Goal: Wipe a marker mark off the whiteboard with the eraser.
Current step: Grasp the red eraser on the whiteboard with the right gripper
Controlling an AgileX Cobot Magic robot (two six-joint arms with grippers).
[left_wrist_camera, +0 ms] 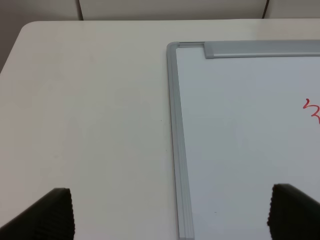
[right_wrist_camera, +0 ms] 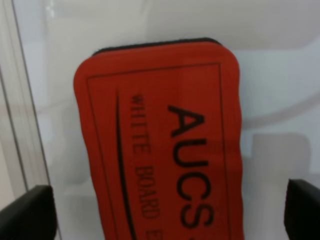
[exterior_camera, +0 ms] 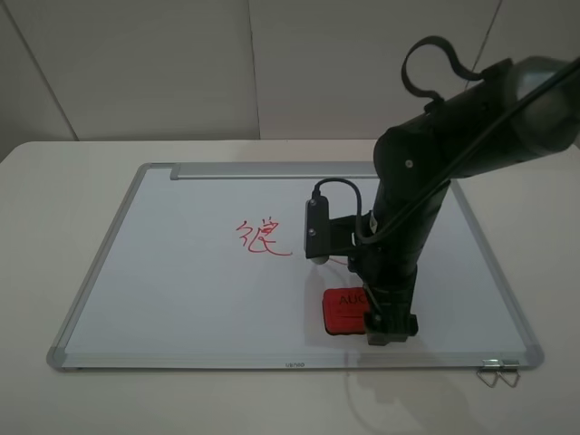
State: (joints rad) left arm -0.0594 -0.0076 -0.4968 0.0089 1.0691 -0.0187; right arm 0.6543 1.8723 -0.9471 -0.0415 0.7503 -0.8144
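The whiteboard (exterior_camera: 181, 272) lies flat on the white counter (exterior_camera: 54, 181), with its silver tray bar (exterior_camera: 272, 169) along the far long edge. The red eraser (exterior_camera: 343, 313) sits on the board close to the near long edge, right of the middle, with its "AUCS" lettering facing up. The right arm comes down steeply over it, and the right tool (exterior_camera: 390, 328) stands at the eraser's right end, hiding part of it in the high view.

In the right wrist view the right tool (right_wrist_camera: 165, 215) has its jaws apart. One dark fingertip (right_wrist_camera: 25, 212) shows on each side of the eraser (right_wrist_camera: 160, 135), with bare white board (right_wrist_camera: 280, 100) visible between each tip and the red block, so it straddles the eraser without clamping it. A sliver of the black felt base (right_wrist_camera: 150, 45) shows at the eraser's far end.

The marker mark (exterior_camera: 263, 237) is near the middle of the board, well apart from the eraser, farther back and to its left.

The left tool (left_wrist_camera: 172, 215) is also spread wide. It is held high and tilted, looking toward the board's left frame (left_wrist_camera: 177, 150), with the counter (left_wrist_camera: 90, 125) and part of the whiteboard (left_wrist_camera: 240, 125) in its view. Only an edge of the marker mark (left_wrist_camera: 312, 111) shows there.
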